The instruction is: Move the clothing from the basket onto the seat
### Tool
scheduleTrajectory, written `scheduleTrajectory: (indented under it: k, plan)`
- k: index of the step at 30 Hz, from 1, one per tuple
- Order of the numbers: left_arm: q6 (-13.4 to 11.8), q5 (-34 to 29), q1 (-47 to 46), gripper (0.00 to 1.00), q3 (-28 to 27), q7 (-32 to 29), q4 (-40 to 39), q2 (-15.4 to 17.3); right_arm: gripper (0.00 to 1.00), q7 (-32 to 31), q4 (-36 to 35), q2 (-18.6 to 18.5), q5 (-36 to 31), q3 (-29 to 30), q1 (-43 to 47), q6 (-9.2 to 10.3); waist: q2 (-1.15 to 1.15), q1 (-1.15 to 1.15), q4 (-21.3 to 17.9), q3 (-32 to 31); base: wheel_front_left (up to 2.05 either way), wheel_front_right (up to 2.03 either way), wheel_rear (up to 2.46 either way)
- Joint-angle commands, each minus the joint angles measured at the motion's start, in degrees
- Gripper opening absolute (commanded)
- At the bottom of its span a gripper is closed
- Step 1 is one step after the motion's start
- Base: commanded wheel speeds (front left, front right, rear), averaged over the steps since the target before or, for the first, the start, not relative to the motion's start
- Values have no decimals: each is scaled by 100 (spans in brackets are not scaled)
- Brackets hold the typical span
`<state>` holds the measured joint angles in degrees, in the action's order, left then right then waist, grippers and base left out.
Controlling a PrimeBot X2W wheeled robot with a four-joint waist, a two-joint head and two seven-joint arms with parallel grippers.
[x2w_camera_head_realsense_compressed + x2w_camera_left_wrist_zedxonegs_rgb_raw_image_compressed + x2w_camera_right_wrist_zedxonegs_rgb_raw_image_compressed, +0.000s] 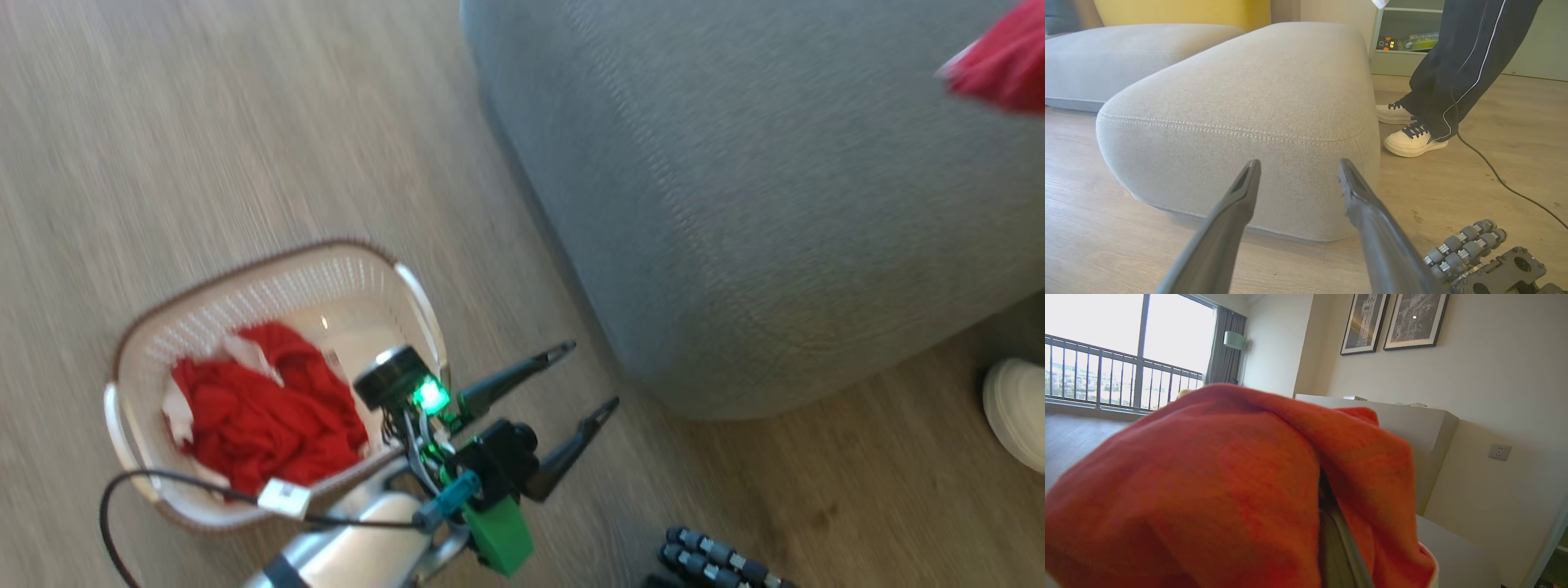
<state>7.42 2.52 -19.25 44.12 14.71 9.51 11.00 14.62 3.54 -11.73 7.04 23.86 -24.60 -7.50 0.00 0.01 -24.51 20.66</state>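
The cream basket (143,343) with a brown rim stands on the wood floor at the lower left. A heap of red clothing (261,416) with white parts lies inside it. My left gripper (589,376) hangs open and empty just right of the basket. Its fingers point at the rounded end of the grey seat (775,204), which stands close ahead of the left gripper (1298,163). Another red piece of clothing (1000,65) shows at the top right edge over the seat. In the right wrist view, red clothing (1208,490) drapes over my shut right gripper, one grey finger (1340,543) showing in a fold.
A person in dark trousers (1457,61) and white shoes (1412,141) stands right of the seat; one shoe (1016,412) is near its corner. A black cable (1494,171) trails over the floor. My base's roller wheels (1466,245) sit at the lower right.
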Motion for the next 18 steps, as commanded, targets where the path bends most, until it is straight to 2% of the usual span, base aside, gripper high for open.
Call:
scheduleTrajectory:
  k: [1, 4, 9, 18]
  plan:
    - [7, -32, -241, 100, -78, 29, -143, 84, 0, 38, -139, -273, 43, 51, -332, 1, 0, -1, 196, 532, 0, 0, 0]
    - [7, -49, -481, 100, -7, 29, -112, 234, 0, 38, 129, -534, 143, 370, -805, 1, 0, -1, 282, 883, 0, 0, 0]
    - [7, -96, -752, 100, 53, 29, -165, 382, 0, 38, 641, -910, 212, 539, -1629, 1, 0, -1, 376, 1383, 0, 0, 0]
    - [3, -155, -1068, 100, 47, 29, -208, 501, 0, 38, 2037, -1459, 290, 222, -2979, 1, 0, -1, 669, 1880, 0, 0, 0]
